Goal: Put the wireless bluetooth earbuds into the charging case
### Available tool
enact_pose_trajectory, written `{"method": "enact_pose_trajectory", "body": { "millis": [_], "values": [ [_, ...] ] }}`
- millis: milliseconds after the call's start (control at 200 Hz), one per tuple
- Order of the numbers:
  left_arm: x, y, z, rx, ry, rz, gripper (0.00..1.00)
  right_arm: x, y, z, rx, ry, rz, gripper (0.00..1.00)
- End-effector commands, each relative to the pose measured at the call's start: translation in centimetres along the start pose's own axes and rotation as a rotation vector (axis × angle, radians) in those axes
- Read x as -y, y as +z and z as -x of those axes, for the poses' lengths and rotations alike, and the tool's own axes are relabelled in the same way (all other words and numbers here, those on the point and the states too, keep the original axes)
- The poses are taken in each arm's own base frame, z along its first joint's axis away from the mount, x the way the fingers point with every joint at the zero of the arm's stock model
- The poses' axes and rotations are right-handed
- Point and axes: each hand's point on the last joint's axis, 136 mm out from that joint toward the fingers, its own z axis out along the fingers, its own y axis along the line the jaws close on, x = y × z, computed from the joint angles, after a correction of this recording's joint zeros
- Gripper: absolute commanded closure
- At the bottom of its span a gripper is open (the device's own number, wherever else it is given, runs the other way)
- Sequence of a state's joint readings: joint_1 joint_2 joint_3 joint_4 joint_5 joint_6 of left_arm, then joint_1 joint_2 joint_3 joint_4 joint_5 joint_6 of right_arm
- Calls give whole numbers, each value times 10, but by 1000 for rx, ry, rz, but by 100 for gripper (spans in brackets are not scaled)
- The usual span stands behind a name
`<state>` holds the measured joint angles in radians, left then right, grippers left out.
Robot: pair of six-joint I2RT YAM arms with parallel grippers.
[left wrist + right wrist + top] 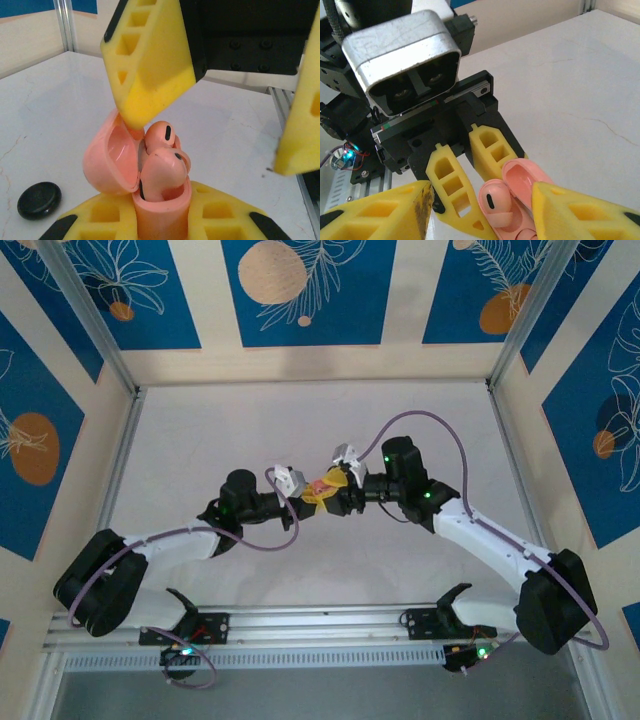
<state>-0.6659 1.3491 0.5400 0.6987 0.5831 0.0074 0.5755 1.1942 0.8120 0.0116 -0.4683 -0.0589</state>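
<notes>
**Top external.** The left arm point(150, 545) and right arm point(480, 535) reach inward from 7 and 5 o'clock and meet at the centre of the white surface point(220, 430). The left gripper point(308, 496) and right gripper point(333, 483) stand tip to tip, with the pink charging case point(320, 485) between them. The surface lies open toward 12, 9 and 3 o'clock as far as the aluminium frame point(120, 455). A rail point(320, 618) bounds it at 6 o'clock.

**Left wrist.** The left gripper's yellow fingers point(97, 215) are closed on the body of the charging case point(161, 212) at 6 o'clock. The case stands upright with its lid point(110, 160) swung open toward 9 o'clock. Two pale pink earbuds point(167, 165) sit in the case, their heads above the rim. The right gripper point(215, 135) hangs over them with its fingers spread. One finger is at 12 o'clock, its tip just beside the lid's top edge; whether they touch cannot be told. The other finger is at 3 o'clock, well apart from the case. A black round disc point(39, 200) lies on the surface at 8 o'clock, apart from the case.

**Right wrist.** The right gripper's fingers point(375, 212) stand apart at 7 and 5 o'clock, one on either side of the case, and hold nothing. The left gripper's fingers point(451, 186) come in from 10 o'clock beneath a silver camera housing point(402, 47). Bare surface lies open from 1 to 3 o'clock.
</notes>
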Motion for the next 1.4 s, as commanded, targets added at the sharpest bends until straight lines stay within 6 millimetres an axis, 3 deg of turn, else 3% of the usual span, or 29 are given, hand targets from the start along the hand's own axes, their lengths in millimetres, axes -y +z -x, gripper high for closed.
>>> {"method": "enact_pose_trajectory", "body": {
  "millis": [0, 335, 570, 710, 815, 920, 1115, 1395],
  "values": [
    [5, -1, 25, 58, 73, -14, 87, -5, -10, 18, 50, -2, 3, 43],
    [1, -3, 17, 15, 110, 17, 87, 2, -29, 19, 44, 122, -87, 49],
    [-1, -5, 13, -14, 139, 38, 87, 13, -23, -6, -95, 334, -170, 58],
    [7, -6, 14, 4, 158, -2, 87, 21, -21, -17, -116, 363, -202, 55],
    [17, -8, 18, 42, 181, -55, 87, 21, -26, -7, -53, 340, -161, 43],
    [29, -9, 22, 62, 189, -120, 87, 21, -32, 4, -13, 351, -82, 38],
    [38, -11, 29, 97, 191, -173, 87, 18, -27, 9, -11, 381, 51, 37],
    [33, -9, 30, 93, 166, -149, 86, -6, -23, 15, 3, 357, 271, 38]
  ]
}}
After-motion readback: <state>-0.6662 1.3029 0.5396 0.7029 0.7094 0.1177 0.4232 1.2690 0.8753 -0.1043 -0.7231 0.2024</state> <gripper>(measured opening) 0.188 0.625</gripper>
